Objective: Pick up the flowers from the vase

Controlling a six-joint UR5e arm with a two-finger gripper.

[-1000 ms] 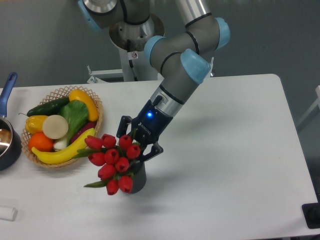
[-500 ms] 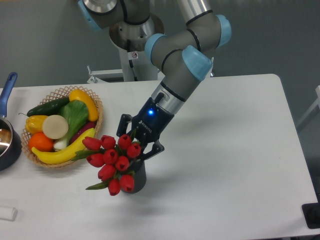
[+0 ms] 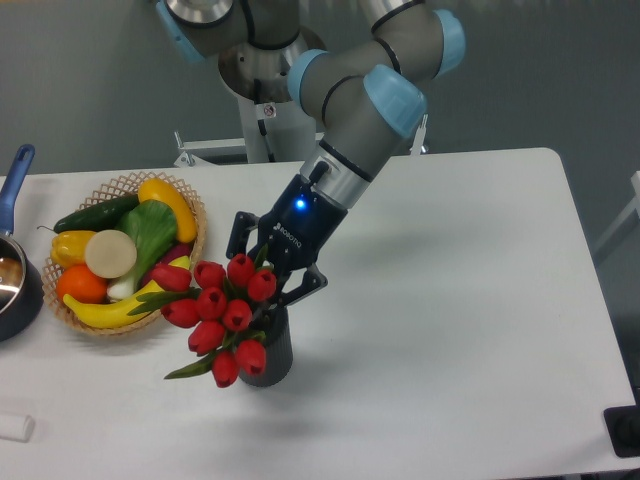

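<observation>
There were about nine red tulip buds in the flowers (image 3: 222, 318), one vase (image 3: 270, 358), one wicker basket (image 3: 120, 186), one saucepan (image 3: 14, 280) and one tool (image 3: 268, 268).

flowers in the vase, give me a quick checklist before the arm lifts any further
1. End effector placed at the flowers: ok, it sits among the stems behind the buds.
2. Grip closed on the stems: cannot tell, the buds hide the fingertips.
3. Stems free of the vase: not ok, the bunch leans out to the left and its stems run down into the mouth.
4. Vase upright on the table: ok.
5. Room on the left: not ok, the buds and leaves hang close to the basket, and one leaf tip overlaps the yellow vegetable at its edge.
</observation>
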